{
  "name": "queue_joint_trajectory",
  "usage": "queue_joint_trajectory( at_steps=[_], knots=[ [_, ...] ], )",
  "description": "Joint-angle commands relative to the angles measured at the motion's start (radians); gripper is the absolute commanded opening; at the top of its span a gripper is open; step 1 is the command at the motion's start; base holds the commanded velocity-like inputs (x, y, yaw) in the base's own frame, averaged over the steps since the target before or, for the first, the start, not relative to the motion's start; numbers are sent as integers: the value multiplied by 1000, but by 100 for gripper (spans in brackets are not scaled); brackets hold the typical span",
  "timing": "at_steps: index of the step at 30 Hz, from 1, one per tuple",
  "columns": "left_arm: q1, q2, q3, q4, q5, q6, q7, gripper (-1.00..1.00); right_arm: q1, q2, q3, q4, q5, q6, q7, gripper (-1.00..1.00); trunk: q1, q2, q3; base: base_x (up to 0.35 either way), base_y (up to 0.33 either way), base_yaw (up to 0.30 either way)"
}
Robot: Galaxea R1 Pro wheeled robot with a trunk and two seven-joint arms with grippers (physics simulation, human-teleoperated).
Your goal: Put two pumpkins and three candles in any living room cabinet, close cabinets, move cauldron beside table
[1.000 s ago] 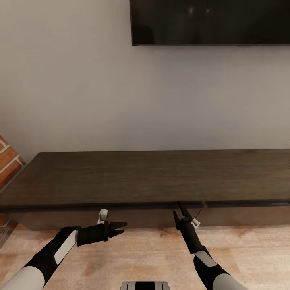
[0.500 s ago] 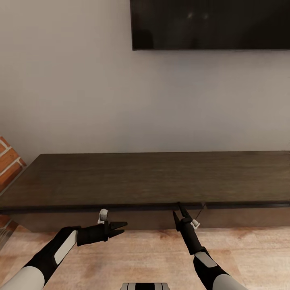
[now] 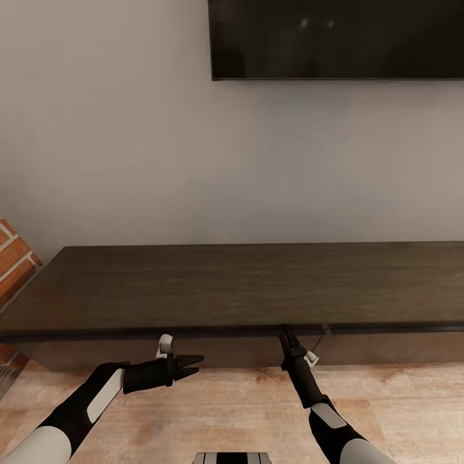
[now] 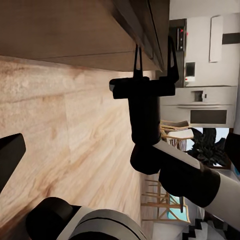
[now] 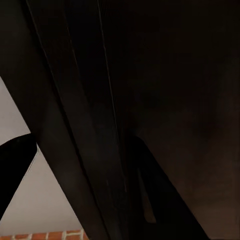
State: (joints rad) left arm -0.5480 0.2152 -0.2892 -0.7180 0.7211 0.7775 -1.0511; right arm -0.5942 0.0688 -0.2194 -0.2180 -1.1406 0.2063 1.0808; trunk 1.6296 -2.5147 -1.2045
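Observation:
The cabinet [image 3: 232, 283] is a long, low, dark-brown unit against the wall, its flat drawer fronts [image 3: 225, 351] standing flush. My right gripper [image 3: 287, 336] is partly open and raised to the cabinet's front top edge, beside a seam between drawer fronts. In the left wrist view, the right gripper [image 4: 155, 54] has its two thin fingers straddling that edge. The right wrist view presses close on the dark wood [image 5: 165, 100]. My left gripper [image 3: 193, 365] hovers open above the floor, in front of the cabinet, holding nothing. The pumpkins, candles and cauldron are out of view.
A black television [image 3: 335, 38] hangs on the wall above the cabinet. A brick wall [image 3: 13, 258] ends the cabinet's left side. Light wood floor [image 3: 245, 406] lies under both arms. A kitchen with a steel appliance [image 4: 200, 100] shows far off.
My right gripper has stayed in place and closed partway, its fingertips still at the cabinet's top edge. The head view tilted slightly a second ago. The left arm is still.

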Motion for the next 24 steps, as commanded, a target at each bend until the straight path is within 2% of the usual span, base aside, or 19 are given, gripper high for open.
queue_joint_trajectory(
  at_steps=[1,24],
  knots=[
    [-1,1,-4,0,8,6,0,100,-1,0,-14,-11,-13,18,8,-100,0,0,-1,0,0,0],
    [-1,1,-4,0,8,6,0,100,-1,-1,-14,-11,-13,21,10,-100,0,0,-1,-24,0,0]
  ],
)
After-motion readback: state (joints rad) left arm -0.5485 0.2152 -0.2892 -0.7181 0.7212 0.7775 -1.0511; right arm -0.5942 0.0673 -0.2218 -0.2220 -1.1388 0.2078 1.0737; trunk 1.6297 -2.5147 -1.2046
